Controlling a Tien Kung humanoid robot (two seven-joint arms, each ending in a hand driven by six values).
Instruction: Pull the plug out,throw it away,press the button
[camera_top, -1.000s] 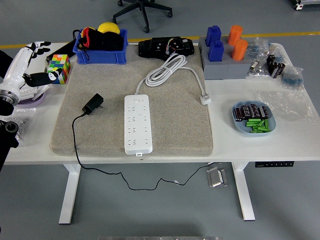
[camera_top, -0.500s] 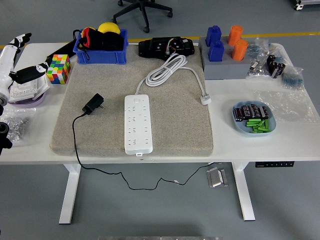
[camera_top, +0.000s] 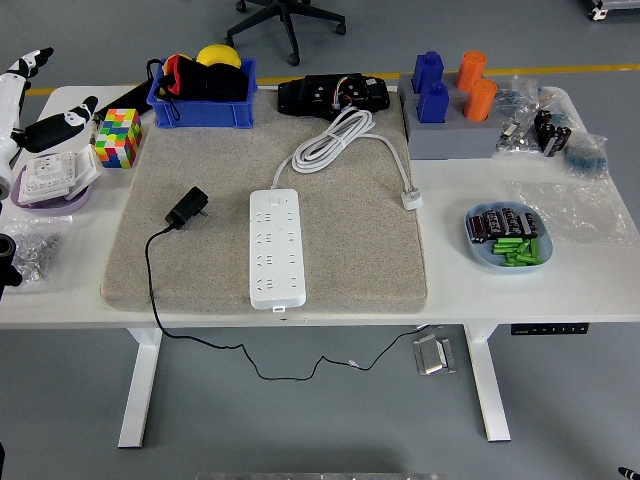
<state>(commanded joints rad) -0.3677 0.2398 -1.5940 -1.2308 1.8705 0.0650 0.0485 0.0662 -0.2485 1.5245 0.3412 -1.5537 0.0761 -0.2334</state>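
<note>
The black plug (camera_top: 187, 208) lies on its side on the grey mat (camera_top: 350, 250), a little left of the white power strip (camera_top: 276, 248) and out of its sockets. Its thin black cable (camera_top: 152, 290) runs off the table's front edge and hangs below. The strip's white cord (camera_top: 330, 140) is coiled at the back of the mat. My left hand (camera_top: 40, 100), white with black fingers, hovers at the far left edge above a purple dish. Its fingers are spread and hold nothing. It is well away from the plug.
Along the back stand a colourful cube (camera_top: 118, 137), a blue bin (camera_top: 200, 85), a black device (camera_top: 332, 95) and a grey block with blue and orange pegs (camera_top: 450, 100). A blue dish of batteries (camera_top: 507, 237) sits right. A purple dish (camera_top: 59, 206) sits left.
My left arm has drawn back to the left and upward, towards the picture's edge. The plug and the power strip have stayed where they were.
</note>
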